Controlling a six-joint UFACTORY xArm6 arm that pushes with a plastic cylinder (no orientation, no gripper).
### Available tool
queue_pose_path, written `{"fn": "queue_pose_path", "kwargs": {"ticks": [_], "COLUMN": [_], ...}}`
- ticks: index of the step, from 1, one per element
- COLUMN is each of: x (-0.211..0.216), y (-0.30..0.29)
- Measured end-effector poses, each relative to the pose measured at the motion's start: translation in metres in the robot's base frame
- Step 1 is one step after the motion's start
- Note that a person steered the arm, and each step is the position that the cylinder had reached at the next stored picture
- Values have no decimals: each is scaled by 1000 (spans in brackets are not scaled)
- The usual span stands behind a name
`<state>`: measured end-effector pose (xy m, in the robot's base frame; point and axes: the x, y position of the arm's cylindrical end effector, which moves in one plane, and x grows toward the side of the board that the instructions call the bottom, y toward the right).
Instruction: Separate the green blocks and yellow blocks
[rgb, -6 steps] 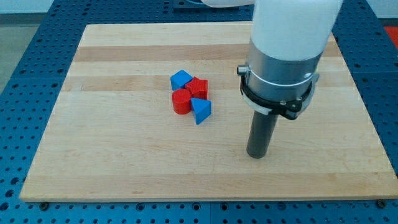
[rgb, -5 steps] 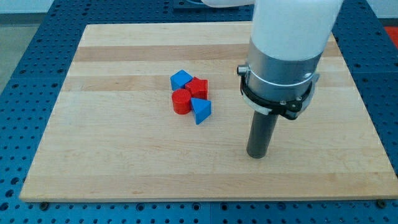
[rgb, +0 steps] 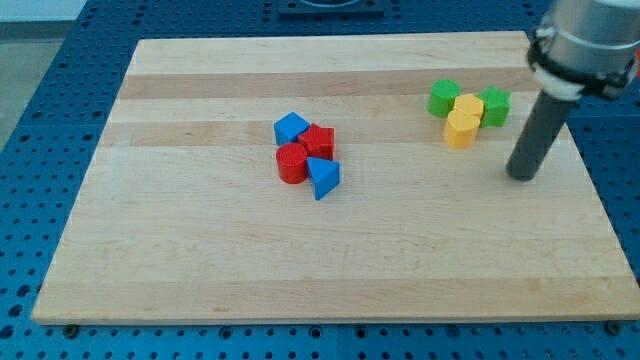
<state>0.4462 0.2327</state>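
Note:
Two green blocks and two yellow blocks sit bunched together at the board's upper right. A round green block (rgb: 444, 98) is on the left, a green star-like block (rgb: 494, 105) on the right. A yellow block (rgb: 468, 105) sits between them, and a yellow cylinder (rgb: 460, 130) lies just below it. All of them touch or nearly touch. My tip (rgb: 521, 175) rests on the board to the lower right of this group, apart from it, about a block's width from the yellow cylinder.
A second cluster lies at the board's middle: a blue block (rgb: 291, 127), a red block (rgb: 319, 141), a red cylinder (rgb: 292, 163) and a blue triangular block (rgb: 323, 177). The wooden board (rgb: 200, 250) lies on a blue perforated table.
The arm has moved up and to the right, away from the board's lower middle. The green and yellow blocks, hidden behind the arm before, now show. The red and blue cluster has not moved.

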Motion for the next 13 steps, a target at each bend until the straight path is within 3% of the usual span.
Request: {"fn": "queue_pose_path", "kwargs": {"ticks": [1, 3, 4, 6, 13], "x": [-32, -93, -93, -93, -115], "y": [38, 38, 30, -71, -175]}}
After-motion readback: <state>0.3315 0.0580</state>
